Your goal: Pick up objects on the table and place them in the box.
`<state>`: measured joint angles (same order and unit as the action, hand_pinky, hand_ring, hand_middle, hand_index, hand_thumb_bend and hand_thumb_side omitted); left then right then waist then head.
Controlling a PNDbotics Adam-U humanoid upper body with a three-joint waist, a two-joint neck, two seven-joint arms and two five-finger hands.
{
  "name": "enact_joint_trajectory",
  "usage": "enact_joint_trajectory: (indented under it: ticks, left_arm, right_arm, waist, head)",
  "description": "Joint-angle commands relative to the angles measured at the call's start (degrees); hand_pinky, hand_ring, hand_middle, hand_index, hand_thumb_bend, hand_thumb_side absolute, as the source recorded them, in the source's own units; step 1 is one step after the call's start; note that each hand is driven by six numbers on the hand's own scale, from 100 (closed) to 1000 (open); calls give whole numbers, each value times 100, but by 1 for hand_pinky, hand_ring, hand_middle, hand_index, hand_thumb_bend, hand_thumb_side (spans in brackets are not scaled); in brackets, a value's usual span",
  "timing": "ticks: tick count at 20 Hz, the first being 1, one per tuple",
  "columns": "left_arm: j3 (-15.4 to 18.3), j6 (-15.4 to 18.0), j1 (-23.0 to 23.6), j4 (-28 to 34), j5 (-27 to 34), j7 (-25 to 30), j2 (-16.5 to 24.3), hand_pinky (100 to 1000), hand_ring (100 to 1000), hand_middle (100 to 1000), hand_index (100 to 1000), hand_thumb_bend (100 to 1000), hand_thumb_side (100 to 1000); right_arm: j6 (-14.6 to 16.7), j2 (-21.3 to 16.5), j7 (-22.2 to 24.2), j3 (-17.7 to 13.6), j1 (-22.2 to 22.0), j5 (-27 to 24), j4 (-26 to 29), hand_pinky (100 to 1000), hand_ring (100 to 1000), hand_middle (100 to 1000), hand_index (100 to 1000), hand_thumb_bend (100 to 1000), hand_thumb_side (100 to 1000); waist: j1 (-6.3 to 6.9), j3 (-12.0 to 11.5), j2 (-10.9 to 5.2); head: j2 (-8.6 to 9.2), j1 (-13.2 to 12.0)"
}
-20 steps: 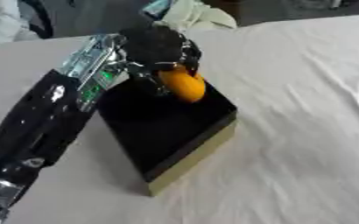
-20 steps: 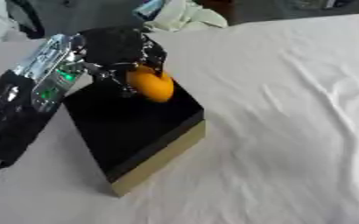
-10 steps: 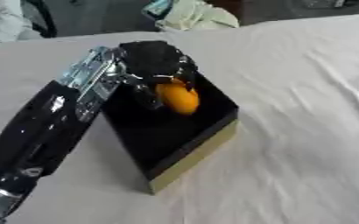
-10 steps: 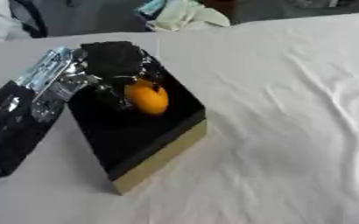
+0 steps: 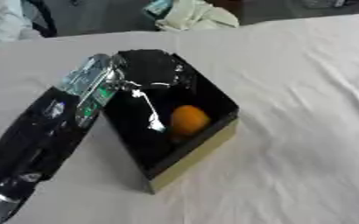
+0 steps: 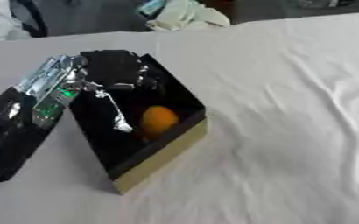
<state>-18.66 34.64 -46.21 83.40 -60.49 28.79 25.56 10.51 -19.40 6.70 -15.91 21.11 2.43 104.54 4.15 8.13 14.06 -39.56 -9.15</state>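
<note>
Inside the black box (image 5: 202, 151) lies an unlabelled orange fruit (image 5: 188, 120).

Orange fruit (image 5: 188, 120), round and smooth, lying on the floor of the black box (image 5: 205, 148), toward its 3 o'clock wall, box open-topped with black interior and tan outer sides, set askew on the white cloth, one corner pointing to 6 o'clock

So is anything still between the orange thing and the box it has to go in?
Nothing visible is. The orange object already lies inside the black box, on its dark floor. The left hand is above the box's far end, not holding it.
</note>
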Motion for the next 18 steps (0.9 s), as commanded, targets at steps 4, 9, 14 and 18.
enact_joint_trajectory:
  ticks: [4, 9, 14, 18]
  left_arm:
    - [278, 272, -69, 223, -51, 207, 63, 579, 782, 795, 858, 632, 558]
    - [585, -121, -89, 601, 268, -235, 148, 516, 751, 778, 843, 560, 501]
    - [1227, -595, 13, 1104, 732, -711, 337, 442, 697, 757, 825, 524, 487]
    - [1851, -998, 300, 1371, 1134, -1114, 485, 424, 677, 762, 826, 444, 513]
  right_arm:
    - [-1, -98, -17, -59, 31, -28, 112, 684, 563, 586, 820, 100, 840]
    - [1, -105, -35, -73, 21, -24, 113, 684, 563, 586, 819, 100, 838]
    - [3, -121, -73, -102, 11, -15, 122, 684, 563, 586, 819, 100, 835]
    - [7, -138, -121, -135, 10, 1, 142, 684, 564, 586, 819, 100, 830]
  waist:
    - [-42, -12, -121]
    - [-43, -23, -133]
    - [-50, -58, -139]
    - [-53, -89, -135]
  head:
    - [-1, -10]
    - [21, -6]
    - [54, 40]
    - [63, 71]
